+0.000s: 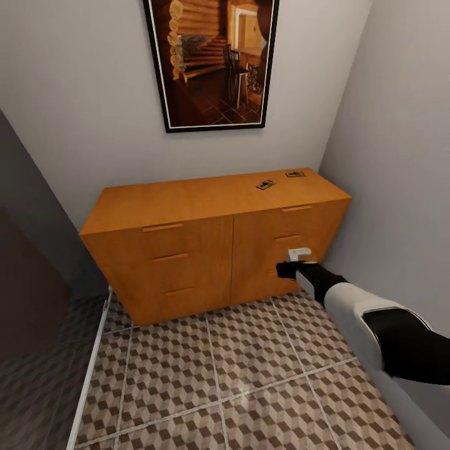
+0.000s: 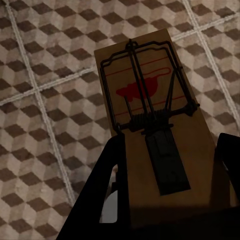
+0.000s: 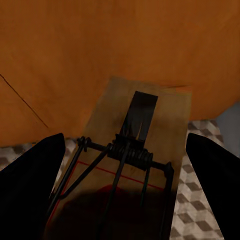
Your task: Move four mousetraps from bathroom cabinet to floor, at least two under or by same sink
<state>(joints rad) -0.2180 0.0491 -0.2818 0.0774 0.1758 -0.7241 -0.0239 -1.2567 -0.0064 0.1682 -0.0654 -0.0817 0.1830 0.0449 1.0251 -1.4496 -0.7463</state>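
Gripping: right gripper (image 1: pixel 299 254) clamps one mousetrap (image 3: pixel 131 165) before the cabinet (image 1: pixel 212 250) front, at 3 o'clock in the head view.
Left gripper (image 2: pixel 170 200): clasps a second trap (image 2: pixel 152 115) above the bathroom floor (image 2: pixel 45 75), long axis along the fingers.
Count: two more traps (image 1: pixel 265 184) (image 1: pixel 295 174) on the cabinet top, toward 1 o'clock.
Room: open tiles at 6 o'clock.

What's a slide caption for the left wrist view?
Left gripper holding a mousetrap above the cube-patterned bathroom floor.
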